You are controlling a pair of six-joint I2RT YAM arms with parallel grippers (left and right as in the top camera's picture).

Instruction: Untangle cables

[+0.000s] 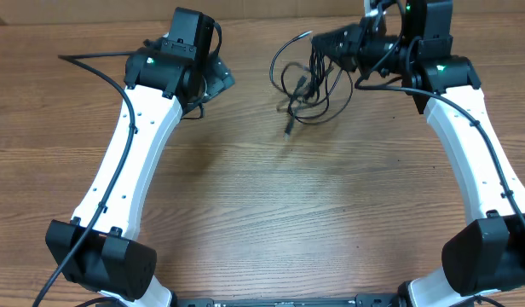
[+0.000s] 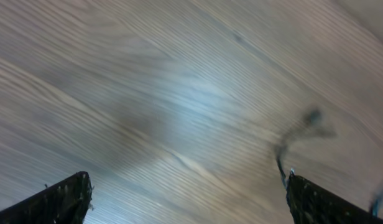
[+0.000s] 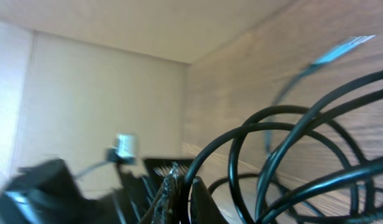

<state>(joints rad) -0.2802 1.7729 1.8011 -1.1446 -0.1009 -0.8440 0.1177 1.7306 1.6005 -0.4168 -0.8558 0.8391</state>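
The cables [image 1: 307,85] form a tangle of thin black loops at the table's far middle, with one plug end [image 1: 288,128] trailing toward me. My right gripper [image 1: 318,41] is at the top of the tangle, shut on one cord. In the right wrist view its jaws [image 3: 182,193] pinch a black cord, the cables' loops [image 3: 291,155] spread to the right and a silver plug [image 3: 124,146] shows at the left. My left gripper [image 1: 213,81] is left of the tangle, apart from it. It is open [image 2: 188,180] over bare wood, with a thin dark strand [image 2: 280,158] beside its right finger.
The wooden table [image 1: 271,213] fills the view. Both white arms reach in from the near corners, the left arm [image 1: 130,162] and the right arm [image 1: 475,145]. A thicker black arm wire [image 1: 83,58] runs along the far left. A pale wall [image 3: 98,93] lies behind the table.
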